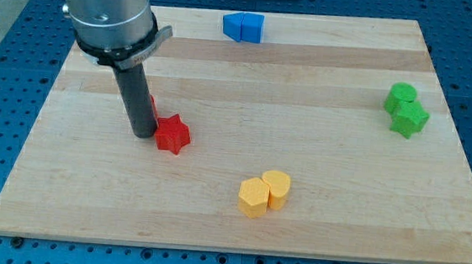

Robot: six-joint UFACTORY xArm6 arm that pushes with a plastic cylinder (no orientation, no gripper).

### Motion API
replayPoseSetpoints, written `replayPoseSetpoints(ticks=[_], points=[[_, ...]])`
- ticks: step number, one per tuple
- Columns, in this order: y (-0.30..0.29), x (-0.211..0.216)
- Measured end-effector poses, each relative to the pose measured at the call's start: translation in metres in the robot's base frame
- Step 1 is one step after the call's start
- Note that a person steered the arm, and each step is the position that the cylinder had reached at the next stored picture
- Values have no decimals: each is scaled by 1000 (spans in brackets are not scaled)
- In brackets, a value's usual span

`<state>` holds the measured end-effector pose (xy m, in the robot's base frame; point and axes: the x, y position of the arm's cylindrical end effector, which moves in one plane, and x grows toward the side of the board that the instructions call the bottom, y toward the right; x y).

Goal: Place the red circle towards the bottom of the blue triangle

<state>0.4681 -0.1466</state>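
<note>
My tip (143, 134) rests on the board at the view's left, at the end of the dark rod. A red star (172, 134) lies just right of the tip, touching or nearly touching it. Only a sliver of another red block (152, 105), likely the red circle, shows behind the rod's right side; the rod hides the rest. Two blue blocks (242, 27) sit side by side at the view's top centre, far from the tip. One of them is the blue triangle, but I cannot tell which.
A green circle (402, 95) and a green star (409, 119) touch at the view's right. A yellow hexagon (253, 198) and a second yellow block (277, 186) touch at the bottom centre. The wooden board (313, 231) lies on a blue perforated table.
</note>
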Motion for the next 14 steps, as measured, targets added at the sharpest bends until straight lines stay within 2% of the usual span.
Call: replayPoseSetpoints(ticks=[4, 6, 7, 11, 14], points=[[-58, -90], [-41, -144], [-24, -158], [16, -151], [79, -144]])
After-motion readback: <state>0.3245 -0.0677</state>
